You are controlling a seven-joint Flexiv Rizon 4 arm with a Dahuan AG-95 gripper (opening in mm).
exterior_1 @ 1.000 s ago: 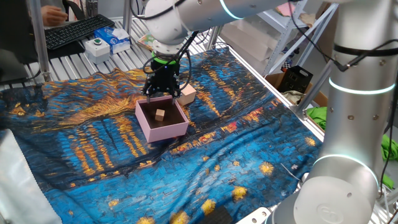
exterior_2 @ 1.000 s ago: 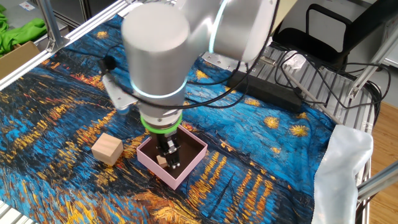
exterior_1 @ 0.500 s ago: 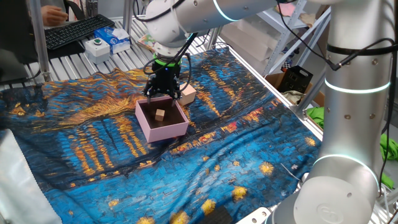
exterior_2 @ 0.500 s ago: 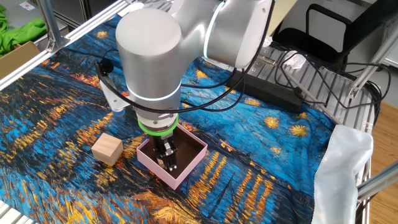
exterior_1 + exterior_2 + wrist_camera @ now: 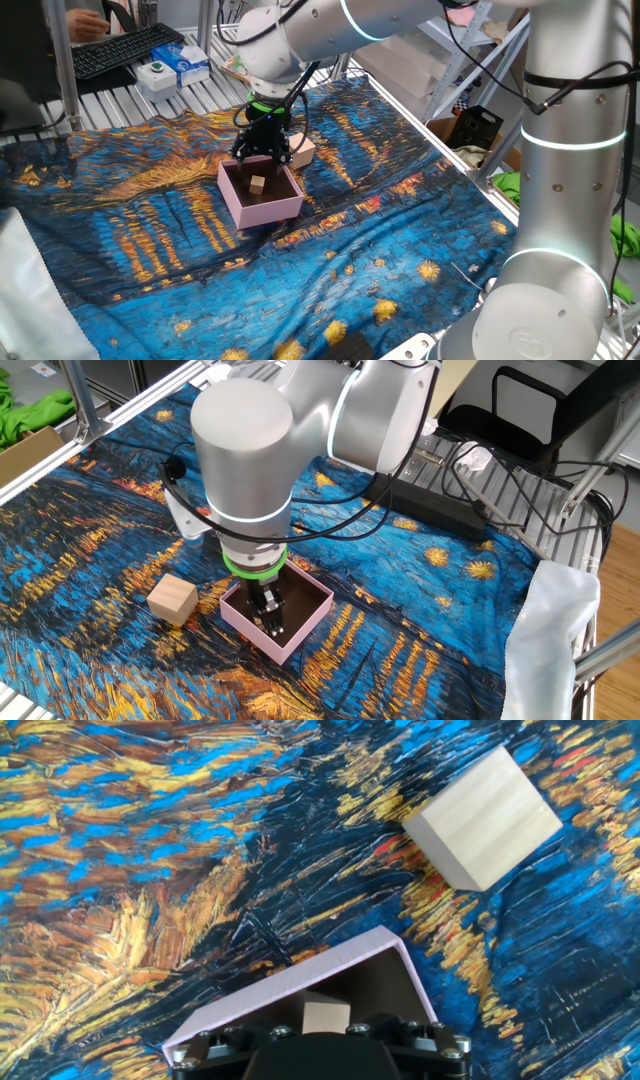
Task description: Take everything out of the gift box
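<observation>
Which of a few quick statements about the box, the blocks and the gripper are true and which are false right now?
1. The small cube sits inside the pink box. True.
2. The big block is inside the box. False: it rests on the cloth beside the box.
3. The gripper is over the box. True.
4. The gripper holds the small cube in the air. False: the cube lies on the box floor.
5. The cloth is plain white. False: it has a blue and yellow painted pattern.

The gripper (image 5: pixel 262 152) has shifted slightly over the gift box (image 5: pixel 261 194).
</observation>
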